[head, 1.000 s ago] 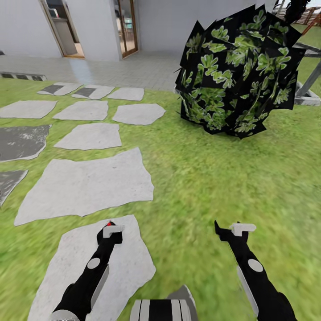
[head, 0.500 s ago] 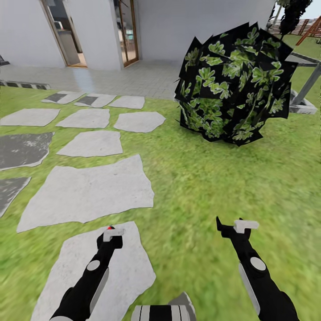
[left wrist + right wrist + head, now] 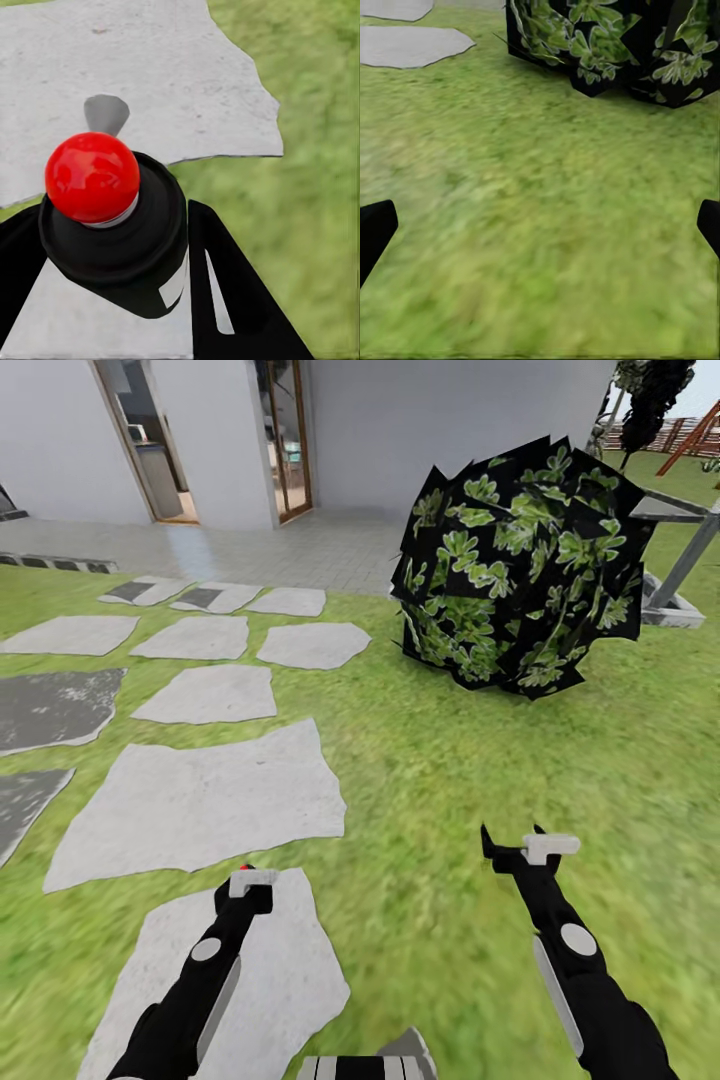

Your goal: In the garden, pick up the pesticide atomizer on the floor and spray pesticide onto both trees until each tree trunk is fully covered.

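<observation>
The left gripper [image 3: 252, 881] jaws grasp the pesticide atomizer [image 3: 112, 217] upright for transit, while the right gripper [image 3: 512, 850] jaws stand released over the grass [image 3: 450, 760].

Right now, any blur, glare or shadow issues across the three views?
Head view: grass smeared near the bottom, bush sharp. Left wrist view: soft glare on the atomizer's red cap, no shadow on the paving stone. Right wrist view: grass blurred throughout.
</observation>
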Available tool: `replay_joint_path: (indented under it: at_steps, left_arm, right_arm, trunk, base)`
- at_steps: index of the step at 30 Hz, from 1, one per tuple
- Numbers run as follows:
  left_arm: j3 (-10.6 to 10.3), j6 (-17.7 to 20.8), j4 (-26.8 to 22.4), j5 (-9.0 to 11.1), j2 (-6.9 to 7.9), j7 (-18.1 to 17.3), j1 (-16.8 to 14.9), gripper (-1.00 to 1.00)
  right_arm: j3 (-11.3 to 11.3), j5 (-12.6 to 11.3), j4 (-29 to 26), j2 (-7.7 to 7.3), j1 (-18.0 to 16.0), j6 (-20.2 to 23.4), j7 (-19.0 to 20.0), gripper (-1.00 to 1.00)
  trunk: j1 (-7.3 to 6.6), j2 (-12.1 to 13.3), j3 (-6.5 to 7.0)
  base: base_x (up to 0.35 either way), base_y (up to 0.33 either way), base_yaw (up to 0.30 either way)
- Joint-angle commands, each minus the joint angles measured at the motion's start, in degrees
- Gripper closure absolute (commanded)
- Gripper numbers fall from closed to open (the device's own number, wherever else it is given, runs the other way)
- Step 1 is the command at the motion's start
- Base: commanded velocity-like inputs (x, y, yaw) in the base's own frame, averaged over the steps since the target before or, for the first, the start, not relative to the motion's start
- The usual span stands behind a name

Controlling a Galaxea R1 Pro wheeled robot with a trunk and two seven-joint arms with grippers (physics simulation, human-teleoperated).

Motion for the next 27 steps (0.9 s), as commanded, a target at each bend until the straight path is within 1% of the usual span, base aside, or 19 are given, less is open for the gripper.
replay_joint_path:
  at_steps: [1, 12, 27]
  left_arm:
    - [-0.05, 0.20, -0.09, -0.02, -0.03, 0.00, 0.03, 1.00]
    - [-0.06, 0.54, -1.62, 0.02, -0.07, -0.02, 0.18, 1.00]
    - [-0.11, 0.39, -1.78, -0.04, -0.05, -0.12, 0.24, 1.00]
  right_arm:
    - [0.00, 0.18, 0.29, -0.07, 0.00, 0.00, 0.03, -1.00]
    - [-0.08, 0.46, 0.83, -0.27, 0.01, -0.01, 0.08, -1.00]
    - [-0.08, 0.30, 0.73, -0.03, 0.01, 0.00, 0.00, -1.00]
  trunk:
    - [0.00, 0.00, 0.09]
    - [0.00, 0.00, 1.08]
    - [0.00, 0.00, 2.43]
  base:
    - [0.000, 0.000, 0.000]
    - [0.000, 0.000, 0.000]
    - [0.000, 0.000, 0.000]
